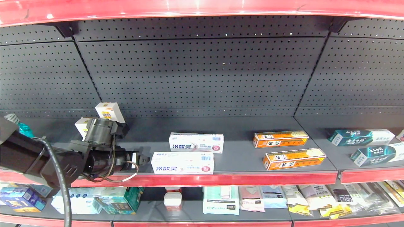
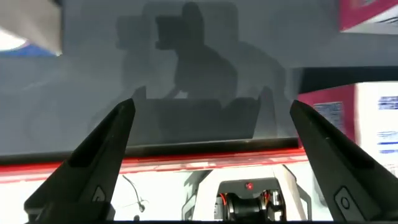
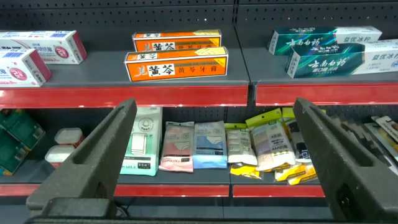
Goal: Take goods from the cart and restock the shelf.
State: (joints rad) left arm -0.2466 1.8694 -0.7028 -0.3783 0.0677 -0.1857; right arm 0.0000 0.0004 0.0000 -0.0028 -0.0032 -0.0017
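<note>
White toothpaste box (image 1: pixel 182 163) lies at the shelf's (image 1: pixel 240 126) front edge in the head view, long axis along that edge, one end just beside the left gripper (image 1: pixel 143 159); the left arm is nearer. Left wrist view: the left gripper (image 2: pixel 211 104) is spread wide and empty over the red edge, toothpaste box (image 2: pixel 376 134) alongside. Right wrist view: the right gripper (image 3: pixel 216 102) gapes empty, well back from the shelf (image 3: pixel 186 94).

Small holes dot the dark grey metal back panel (image 1: pixel 202 72); the glossy metal shelf lip (image 1: pixel 221 179) is red. 2 long white cardboard boxes (image 1: pixel 182 163) bear blue lettering, 2 long orange cardboard boxes (image 1: pixel 295 158) yellow panels, 2 long teal-and-white cardboard boxes (image 1: pixel 361 136) white lettering.
</note>
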